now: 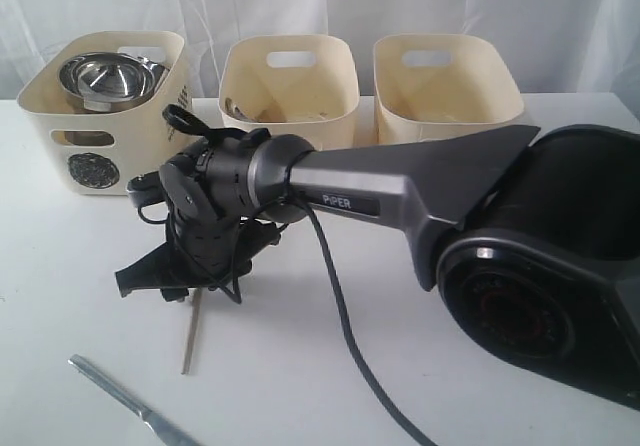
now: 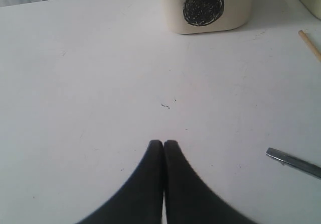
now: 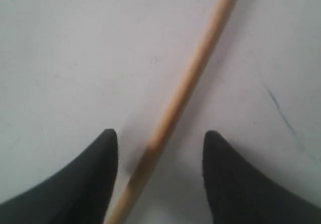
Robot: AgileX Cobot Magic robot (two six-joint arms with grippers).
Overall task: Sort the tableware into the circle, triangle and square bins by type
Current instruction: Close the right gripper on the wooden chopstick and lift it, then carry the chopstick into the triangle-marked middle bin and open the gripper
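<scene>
Left claw (image 2: pixel 163 146) is shut, its two black fingers pressed together over the white table (image 2: pixel 90 83) with nothing between them. In the upper left of the exterior view stands the circle bin (image 1: pixel 40 106), and steel ware (image 1: pixel 100 76) lies inside it. At the lower left edge a knife (image 1: pixel 120 391) lies on the table. Just right of it, in the lower left part, is one wooden chopstick (image 1: pixel 190 331). The right claw (image 3: pixel 160 138) hangs over this chopstick with its jaws apart. The stick passes between the fingers, and they do not press it. At the upper middle is the second bin (image 1: pixel 335 96), and at the upper right the third bin (image 1: pixel 500 86).
</scene>
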